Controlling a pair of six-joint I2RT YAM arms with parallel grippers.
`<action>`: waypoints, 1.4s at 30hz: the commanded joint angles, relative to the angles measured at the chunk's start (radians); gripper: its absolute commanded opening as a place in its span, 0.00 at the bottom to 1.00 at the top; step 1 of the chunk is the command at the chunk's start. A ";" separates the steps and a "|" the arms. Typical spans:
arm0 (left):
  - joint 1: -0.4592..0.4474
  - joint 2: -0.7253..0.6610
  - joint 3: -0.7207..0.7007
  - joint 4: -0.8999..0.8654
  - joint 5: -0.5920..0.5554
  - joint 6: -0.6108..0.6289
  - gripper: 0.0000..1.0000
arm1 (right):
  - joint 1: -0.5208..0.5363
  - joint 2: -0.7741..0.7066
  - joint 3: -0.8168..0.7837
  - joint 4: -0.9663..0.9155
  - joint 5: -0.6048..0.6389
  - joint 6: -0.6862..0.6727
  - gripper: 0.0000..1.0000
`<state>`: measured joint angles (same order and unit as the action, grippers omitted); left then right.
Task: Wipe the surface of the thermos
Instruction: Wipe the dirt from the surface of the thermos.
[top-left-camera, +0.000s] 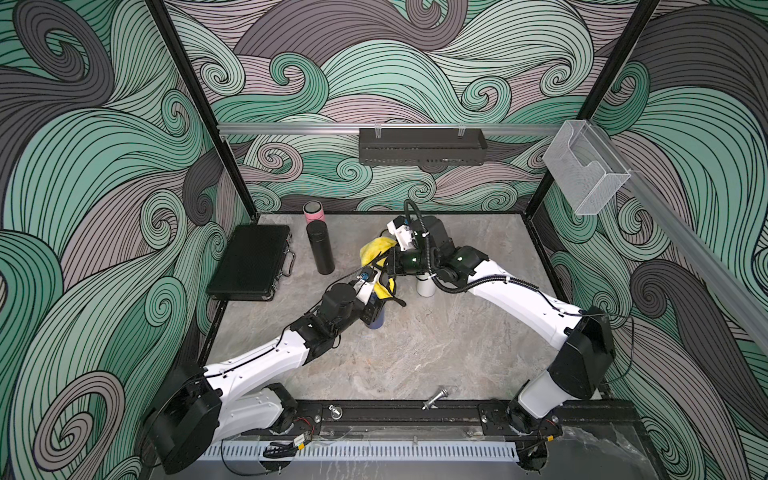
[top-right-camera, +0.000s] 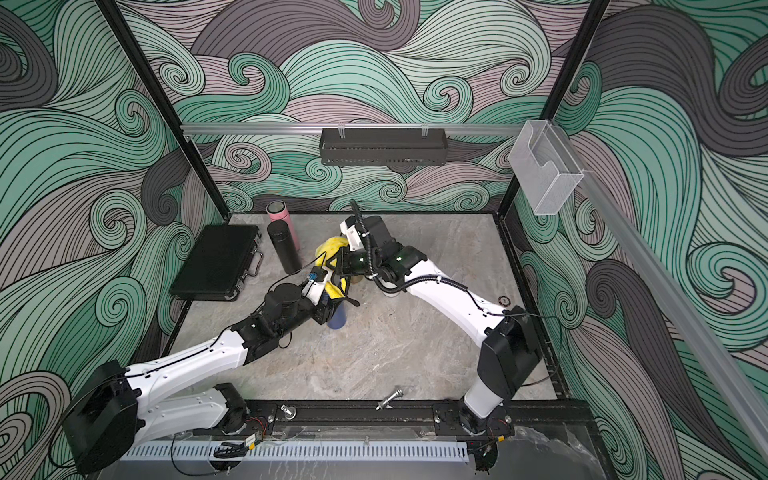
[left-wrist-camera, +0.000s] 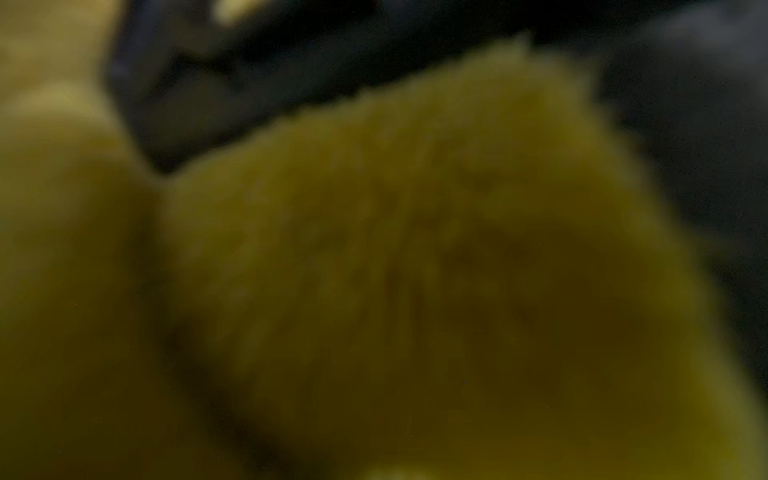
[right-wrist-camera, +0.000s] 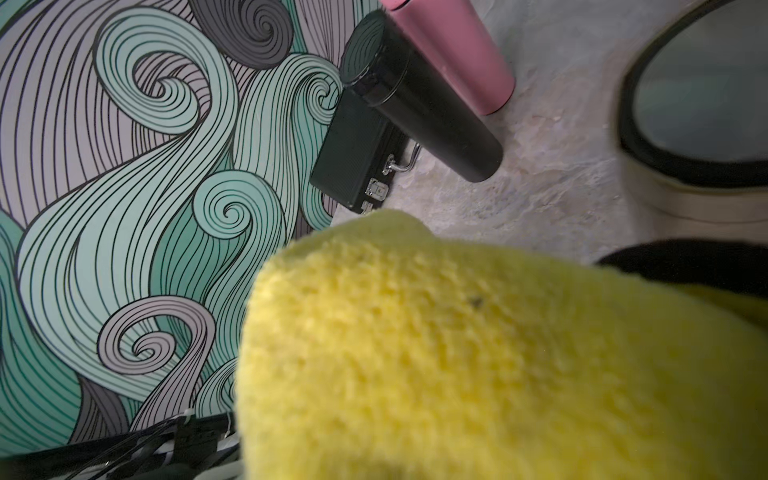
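A dark blue thermos (top-left-camera: 377, 321) (top-right-camera: 337, 319) stands near the table's middle, and my left gripper (top-left-camera: 374, 309) (top-right-camera: 329, 309) is shut on its upper body. A yellow cloth (top-left-camera: 375, 248) (top-right-camera: 328, 246) hangs over the top of this thermos, down to a lower fold (top-left-camera: 385, 287). My right gripper (top-left-camera: 385, 266) (top-right-camera: 336, 266) reaches in from the right, just above the thermos, and is shut on the cloth. The cloth (left-wrist-camera: 415, 270) fills the left wrist view and hides those jaws. In the right wrist view the cloth (right-wrist-camera: 457, 353) covers the right jaws as well.
A black thermos (top-left-camera: 321, 247) (right-wrist-camera: 424, 108) and a pink one (top-left-camera: 312, 211) (right-wrist-camera: 457, 50) stand at the back left beside a closed black case (top-left-camera: 251, 262). A white thermos (top-left-camera: 426, 286) (right-wrist-camera: 698, 199) stands under my right forearm. A metal bolt (top-left-camera: 434, 397) lies at the front edge.
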<state>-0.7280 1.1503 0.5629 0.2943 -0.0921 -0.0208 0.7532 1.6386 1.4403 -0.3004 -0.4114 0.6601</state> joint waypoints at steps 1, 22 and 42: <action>0.010 0.027 0.061 0.066 0.002 -0.004 0.00 | 0.030 0.004 -0.023 0.101 -0.083 0.053 0.00; 0.053 -0.013 0.042 0.034 0.129 -0.058 0.00 | 0.015 -0.102 -0.170 0.080 -0.036 0.075 0.00; 0.050 -0.032 0.023 0.002 0.008 -0.096 0.00 | 0.088 -0.078 -0.218 0.048 -0.028 0.076 0.00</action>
<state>-0.6815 1.1358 0.5713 0.2604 -0.0311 -0.1032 0.7956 1.5955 1.3018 -0.1551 -0.4366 0.7364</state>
